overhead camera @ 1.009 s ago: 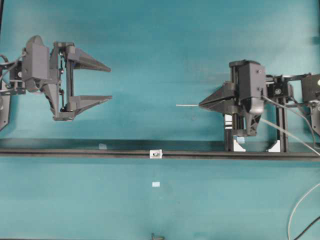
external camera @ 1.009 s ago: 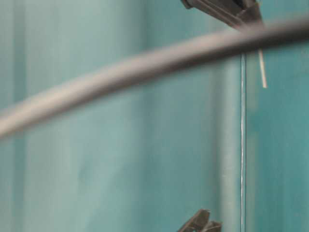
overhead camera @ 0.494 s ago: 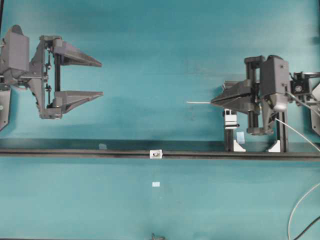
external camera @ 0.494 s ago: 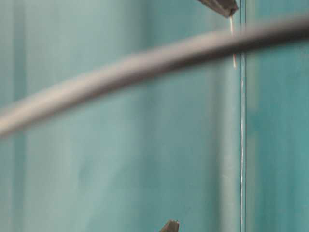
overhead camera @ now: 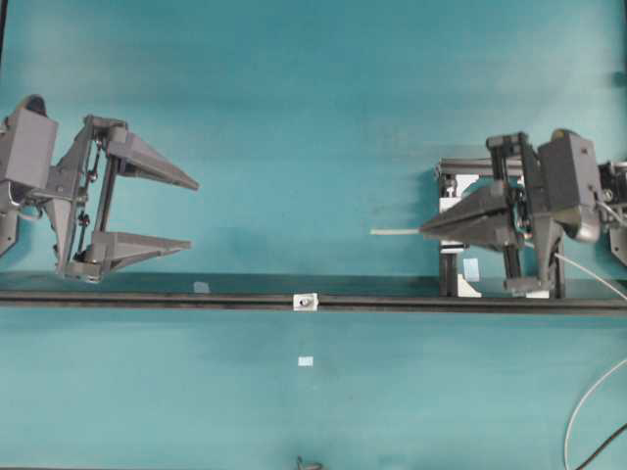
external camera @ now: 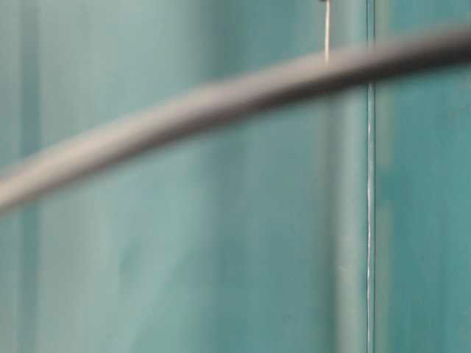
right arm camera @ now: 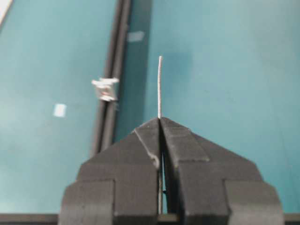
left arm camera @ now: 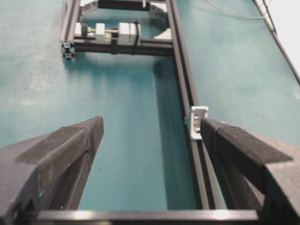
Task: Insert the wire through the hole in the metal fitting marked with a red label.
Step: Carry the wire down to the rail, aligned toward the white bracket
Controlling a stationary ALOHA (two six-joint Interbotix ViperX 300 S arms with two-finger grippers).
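My right gripper (overhead camera: 423, 231) is shut on the wire (overhead camera: 394, 232), a thin silvery strand that sticks out leftward from its tips over the teal table. In the right wrist view the wire (right arm camera: 160, 86) stands straight out of the closed tips (right arm camera: 160, 119), right of the metal fitting (right arm camera: 106, 89). The fitting (overhead camera: 307, 302) is a tiny white bracket on the black rail, with the hole showing as a dark centre spot. No red label shows. My left gripper (overhead camera: 193, 213) is open and empty at far left. The fitting (left arm camera: 197, 121) lies just beyond its right finger.
A black rail (overhead camera: 147, 299) crosses the table. A white clamp block in a black frame (left arm camera: 117, 33) stands under my right arm. Pale-blue tape squares (overhead camera: 306, 361) lie by the rail. A blurred black cable (external camera: 221, 95) crosses the table-level view; cables (overhead camera: 588, 411) trail at lower right.
My right gripper has drawn back to the right and towards the rail, carrying the wire. The left gripper has pulled back left, moved towards the rail and tilted, still open.
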